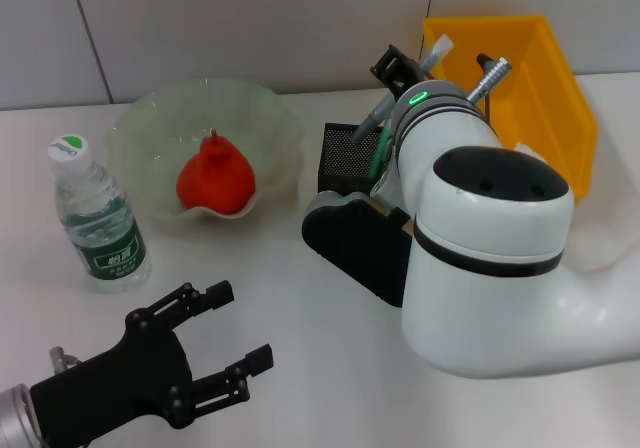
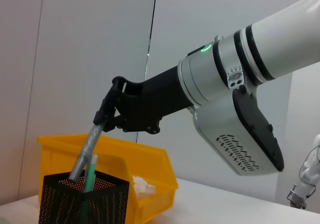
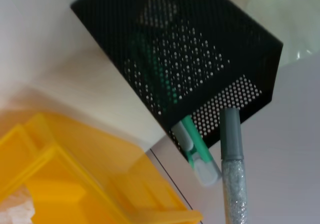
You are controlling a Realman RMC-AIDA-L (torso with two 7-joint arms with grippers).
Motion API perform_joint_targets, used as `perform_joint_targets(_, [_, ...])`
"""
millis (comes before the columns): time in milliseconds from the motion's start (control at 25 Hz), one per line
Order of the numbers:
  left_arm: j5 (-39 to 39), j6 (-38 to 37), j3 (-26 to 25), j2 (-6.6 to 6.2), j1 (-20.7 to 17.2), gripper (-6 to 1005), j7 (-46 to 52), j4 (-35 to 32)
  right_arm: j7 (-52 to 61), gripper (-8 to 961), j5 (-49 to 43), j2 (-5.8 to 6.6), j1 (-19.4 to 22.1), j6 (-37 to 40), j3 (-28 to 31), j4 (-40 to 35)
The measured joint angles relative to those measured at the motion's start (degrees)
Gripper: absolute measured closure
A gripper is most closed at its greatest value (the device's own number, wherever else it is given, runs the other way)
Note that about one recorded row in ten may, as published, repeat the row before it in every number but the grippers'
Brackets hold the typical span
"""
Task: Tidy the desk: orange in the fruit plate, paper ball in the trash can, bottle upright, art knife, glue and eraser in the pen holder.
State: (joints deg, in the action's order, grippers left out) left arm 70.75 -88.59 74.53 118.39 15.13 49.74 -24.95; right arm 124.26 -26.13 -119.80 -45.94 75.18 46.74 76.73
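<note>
The left gripper [image 1: 222, 340] sits nearest the robot, low over the white tabletop [image 1: 300, 308], its black fingers [image 1: 215, 292] spread apart and grasping nothing. Just beyond those fingers and a little to their left, the bottle [image 1: 97, 214] stands upright on the tabletop, white cap on top and green label facing forward. Farther out from the same fingers lies the fruit plate [image 1: 150, 128], with the orange [image 1: 214, 176] resting inside it, nub upward.

The right arm reaches forward across the middle of the scene, and the right gripper [image 2: 106, 115] hangs directly above the pen holder [image 2: 85, 200]. Its fingers [image 2: 102, 116] are clenched around the top end of a glittery grey glue pen [image 2: 86, 147], which slants down from them so that its lower end sits inside the pen holder's open mouth. A green-handled art knife [image 3: 189, 139] stands in the same holder, just beside the pen and below the fingers.

Beyond the right fingers, to the right of the pen holder and a little apart from it, stands the trash can [image 1: 545, 88]. The paper ball [image 2: 142, 186] lies inside it, seen over its rim in the left wrist view.

The eraser cannot be made out in any view.
</note>
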Motion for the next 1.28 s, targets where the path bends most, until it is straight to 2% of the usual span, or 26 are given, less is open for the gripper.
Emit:
perform_joint_targets(320, [0.00, 0.00, 0.00, 0.00, 0.05, 152, 0.00, 0.12, 2.19, 761, -0.09, -0.05, 0.20, -0.48, -0.49, 1.16])
perform_joint_targets(480, [0.00, 0.00, 0.00, 0.00, 0.07, 152, 0.00, 0.17, 4.02, 718, 0.24, -0.08, 0.08, -0.24, -0.53, 1.75])
perform_joint_targets(600, [0.00, -0.04, 0.00, 0.00, 0.07, 152, 0.00, 0.11, 5.45, 696, 3.60, -0.09, 0.02, -0.08, 2.45, 5.22])
perform_joint_targets(640, [0.00, -0.15, 0.00, 0.00, 0.04, 152, -0.01, -0.04, 5.51, 691, 8.51, -0.07, 0.50, 0.27, 8.58, 10.19])
perform_joint_targets(680, [0.00, -0.15, 0.00, 0.00, 0.04, 152, -0.01, -0.04, 5.51, 686, 8.51, -0.07, 0.50, 0.27, 8.58, 10.19])
perform_joint_targets(800, [0.00, -0.42, 0.00, -0.03, 0.08, 152, -0.02, -0.13, 5.21, 670, 18.60, 0.16, 3.38, 0.93, 20.83, 19.23])
perform_joint_targets(840, [0.00, -0.47, 0.01, -0.04, 0.09, 152, -0.02, -0.16, 4.07, 664, 28.52, 0.42, 7.22, 0.92, 31.30, 25.20])
perform_joint_targets(880, [0.00, -0.49, 0.00, -0.12, 0.05, 152, -0.02, -0.18, 4.07, 659, 28.52, 0.42, 7.22, 0.92, 31.30, 25.20])
perform_joint_targets(1000, [-0.01, -0.54, 0.00, -0.20, -0.13, 152, -0.04, -0.24, 0.39, 643, 44.31, 0.48, 14.90, -0.44, 44.00, 30.32])
perform_joint_targets(1040, [0.00, -0.54, 0.00, -0.20, -0.12, 152, -0.05, -0.24, -3.86, 638, 57.36, 0.51, 21.41, -2.87, 50.82, 31.59])
perform_joint_targets(1080, [-0.01, -0.55, 0.00, -0.23, -0.13, 152, -0.05, -0.25, -3.86, 632, 57.36, 0.51, 21.41, -2.87, 50.82, 31.59])
perform_joint_targets(1200, [0.01, -0.59, 0.01, -0.27, -0.06, 152, -0.06, -0.26, -10.84, 616, 75.59, 0.48, 28.90, -4.08, 58.69, 29.27])
perform_joint_targets(1240, [0.16, -0.62, 0.00, -0.29, 0.07, 152, -0.07, -0.27, -15.29, 611, 85.88, 0.48, 32.22, -3.00, 62.78, 25.22])
perform_joint_targets(1280, [0.18, -0.64, 0.00, -0.29, 0.12, 152, -0.06, -0.27, -15.29, 606, 85.88, 0.48, 32.22, -3.00, 62.78, 25.22])
